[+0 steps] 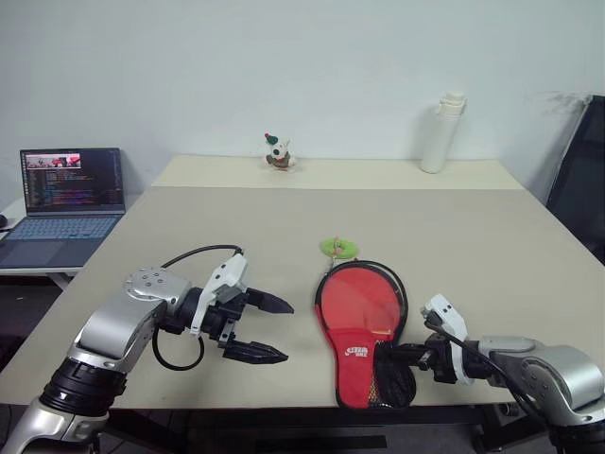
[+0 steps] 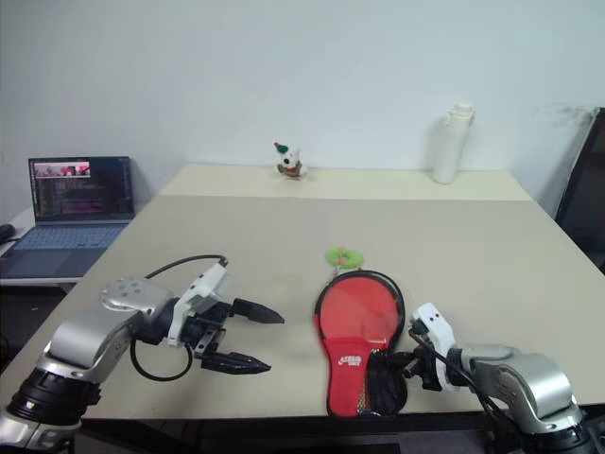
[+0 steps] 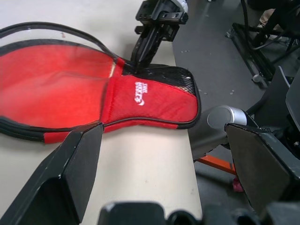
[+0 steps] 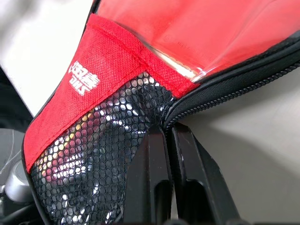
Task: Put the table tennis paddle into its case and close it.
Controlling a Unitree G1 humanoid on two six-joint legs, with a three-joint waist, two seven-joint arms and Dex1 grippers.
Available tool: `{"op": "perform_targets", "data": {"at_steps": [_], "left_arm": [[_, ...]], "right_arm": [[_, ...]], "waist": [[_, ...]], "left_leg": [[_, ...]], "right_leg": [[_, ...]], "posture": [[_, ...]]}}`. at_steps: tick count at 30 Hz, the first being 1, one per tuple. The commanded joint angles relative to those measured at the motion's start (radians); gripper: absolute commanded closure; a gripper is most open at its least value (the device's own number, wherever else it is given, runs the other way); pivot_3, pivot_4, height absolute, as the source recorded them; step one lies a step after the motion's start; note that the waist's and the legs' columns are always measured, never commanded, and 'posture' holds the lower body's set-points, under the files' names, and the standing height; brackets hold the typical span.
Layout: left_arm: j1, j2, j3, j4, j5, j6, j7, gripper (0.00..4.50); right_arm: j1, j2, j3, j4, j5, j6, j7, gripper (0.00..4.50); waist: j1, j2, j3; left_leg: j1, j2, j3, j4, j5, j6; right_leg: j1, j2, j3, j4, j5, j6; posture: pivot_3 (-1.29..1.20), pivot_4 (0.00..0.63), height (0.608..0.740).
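The case point(image 1: 359, 312) lies flat near the table's front edge, red side up, its black mesh pocket point(image 4: 93, 154) and white logo toward me. Red shows behind its shiny clear face; I cannot tell the table tennis paddle apart from the case. A black zipper point(image 4: 225, 96) runs along the case's rim. My right gripper point(image 1: 386, 354) is shut, its tips pinched on the zipper where it meets the mesh pocket point(image 3: 136, 63). My left gripper point(image 1: 288, 331) hovers open to the left of the case, apart from it, fingers pointing at it.
A small green thing point(image 1: 337, 248) lies just beyond the case. A white bottle point(image 1: 440, 132) and a little toy figure point(image 1: 276, 151) stand at the back. A laptop point(image 1: 71, 194) sits on a side table at left, a black chair point(image 1: 581, 180) at right.
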Motion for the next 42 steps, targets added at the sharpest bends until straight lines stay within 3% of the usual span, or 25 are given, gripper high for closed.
{"op": "perform_targets", "data": {"at_steps": [1, 2, 5, 11, 17, 26, 32, 42], "left_arm": [[-0.006, 0.004, -0.003, -0.030, -0.014, -0.001, -0.010, 0.00], [-0.007, 0.002, -0.004, -0.029, -0.014, -0.001, -0.009, 0.00], [-0.009, 0.001, -0.008, -0.027, -0.013, -0.004, -0.006, 0.00], [0.000, -0.001, -0.008, -0.033, -0.014, -0.003, 0.004, 0.00], [0.016, -0.024, 0.007, -0.041, -0.024, 0.015, 0.052, 0.00], [0.000, -0.055, 0.010, -0.020, -0.025, 0.037, 0.102, 0.00], [-0.143, -0.181, 0.011, 0.216, 0.119, -0.040, 0.332, 0.00], [-0.202, -0.260, -0.030, 0.337, 0.189, -0.121, 0.352, 0.00]], "right_arm": [[0.013, 0.021, 0.019, 0.011, 0.007, 0.030, -0.029, 4.46], [0.010, 0.026, 0.018, 0.015, 0.007, 0.030, -0.037, 4.46], [-0.005, 0.053, -0.018, 0.052, -0.017, 0.027, -0.095, 3.81], [-0.001, 0.026, -0.068, 0.041, 0.011, 0.054, -0.094, 1.89], [-0.036, -0.002, -0.218, 0.021, 0.101, 0.075, -0.085, 0.02], [-0.091, -0.040, -0.291, 0.018, 0.148, 0.018, -0.035, 0.02], [-0.160, 0.042, -0.216, 0.016, 0.126, -0.060, -0.078, 0.02], [-0.191, 0.114, -0.116, 0.033, 0.080, -0.144, -0.117, 0.02]], "waist": [[0.000, 0.000, 0.000], [0.000, 0.000, 0.000], [-0.004, 0.000, 0.000], [-0.003, 0.000, 0.000], [0.007, 0.001, 0.000], [0.018, 0.002, 0.002], [0.019, 0.004, 0.003], [0.020, 0.004, 0.003]], "left_leg": [[0.000, 0.000, 0.000, 0.000, 0.000, 0.000], [0.000, 0.000, 0.000, 0.000, 0.000, 0.000], [0.001, 0.000, 0.000, 0.001, 0.000, 0.000], [0.005, 0.000, 0.000, 0.003, 0.000, 0.000], [0.002, -0.003, 0.002, 0.004, 0.000, 0.000], [-0.001, 0.000, 0.002, 0.001, 0.000, 0.000], [0.000, -0.001, 0.002, 0.004, 0.000, 0.000], [-0.002, -0.002, 0.004, 0.002, 0.000, 0.000]], "right_leg": [[0.000, 0.000, 0.000, 0.000, 0.000, 0.000], [0.000, 0.000, 0.000, 0.000, 0.000, 0.000], [0.000, 0.000, 0.000, 0.001, 0.000, 0.000], [0.004, 0.000, 0.000, 0.002, 0.000, -0.004], [0.003, -0.004, 0.001, -0.001, 0.001, -0.001], [-0.001, 0.000, 0.001, 0.000, 0.003, 0.002], [0.000, 0.000, 0.000, 0.001, 0.004, 0.004], [-0.002, -0.001, 0.001, 0.000, 0.005, 0.003]], "posture": [[0.00, 0.150, 0.740], [0.00, 0.150, 0.740], [0.00, 0.150, 0.740], [0.00, 0.150, 0.740], [0.00, 0.150, 0.740], [0.00, 0.150, 0.740], [0.00, 0.150, 0.740], [0.00, 0.150, 0.740]]}}
